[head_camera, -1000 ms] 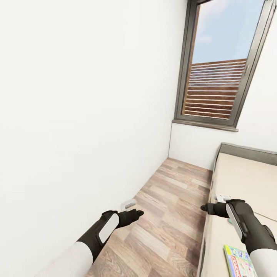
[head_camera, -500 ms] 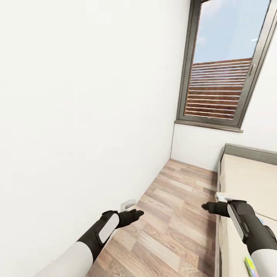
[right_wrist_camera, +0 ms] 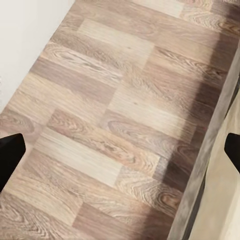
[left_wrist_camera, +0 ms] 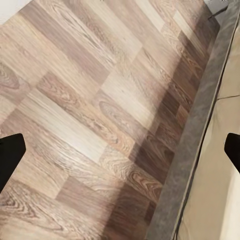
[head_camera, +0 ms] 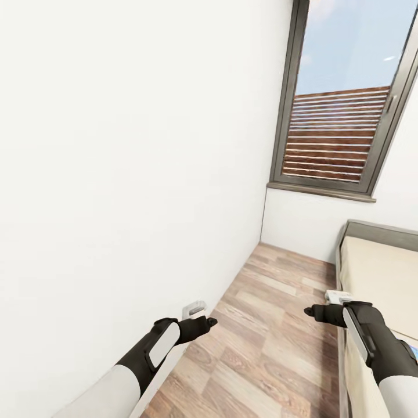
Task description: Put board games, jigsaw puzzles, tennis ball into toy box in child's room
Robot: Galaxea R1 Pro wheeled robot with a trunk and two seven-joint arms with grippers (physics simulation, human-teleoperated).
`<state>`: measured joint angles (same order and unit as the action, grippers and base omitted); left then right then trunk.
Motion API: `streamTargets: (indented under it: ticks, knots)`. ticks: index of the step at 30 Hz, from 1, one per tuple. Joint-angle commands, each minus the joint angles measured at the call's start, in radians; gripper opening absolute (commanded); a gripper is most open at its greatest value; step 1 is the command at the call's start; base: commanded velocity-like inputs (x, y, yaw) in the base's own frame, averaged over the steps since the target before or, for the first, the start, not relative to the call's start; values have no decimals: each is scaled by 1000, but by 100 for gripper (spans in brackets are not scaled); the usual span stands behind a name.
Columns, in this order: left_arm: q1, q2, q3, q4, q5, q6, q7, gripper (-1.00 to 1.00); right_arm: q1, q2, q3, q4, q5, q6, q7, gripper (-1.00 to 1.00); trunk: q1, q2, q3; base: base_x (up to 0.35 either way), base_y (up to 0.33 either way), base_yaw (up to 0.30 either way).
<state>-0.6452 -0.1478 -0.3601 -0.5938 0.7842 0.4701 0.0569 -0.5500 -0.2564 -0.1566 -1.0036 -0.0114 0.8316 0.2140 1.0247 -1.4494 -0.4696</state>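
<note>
Both arms reach fwd, low over the wood floor (head_camera: 261,348). Left gripper (head_camera: 204,321) is near the left wall (head_camera: 116,174); right gripper (head_camera: 313,312) is at the bed (head_camera: 377,273) edge. In the wrist views each gripper's fingers (left_wrist_camera: 10,152) (right_wrist_camera: 10,152) sit at opposite frame edges, spread wide w/ nothing between, only floor and the grey bed frame (left_wrist_camera: 200,130) below. A blue sliver (head_camera: 411,349) shows by the right forearm, too small to ID. Far end: window (head_camera: 342,116) w/ dark frame and wood slats outside.
</note>
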Motion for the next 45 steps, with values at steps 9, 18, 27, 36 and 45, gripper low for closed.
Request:
streamTargets:
  ticks: [9, 18, 27, 36, 45]
  knots:
    - [-1, -1, -3, -1, 9, 2, 6, 100, -1, 1, -3, -1, -2, 11, 2, 100, 0, -1, -1, 143, 50, -76]
    - [-1, 0, -3, -1, 9, 2, 6, 100, -1, 2, -3, -1, -4, 13, 2, 100, 0, -1, -1, 12, 3, -270]
    - [-1, 1, -3, -1, 9, 2, 6, 100, -1, 2, -3, -1, -4, 14, 2, 100, 0, -1, -1, 1, 0, -291]
    - [-1, -1, -4, -1, 9, 2, 6, 100, -1, 2, -3, -1, -4, 14, 2, 100, 0, -1, -1, 0, 0, -292]
    - [-42, -18, -36, -25, 14, -20, 16, 100, -1, 1, -3, -1, -7, 38, 3, 100, 0, -1, -1, 0, 0, -292]
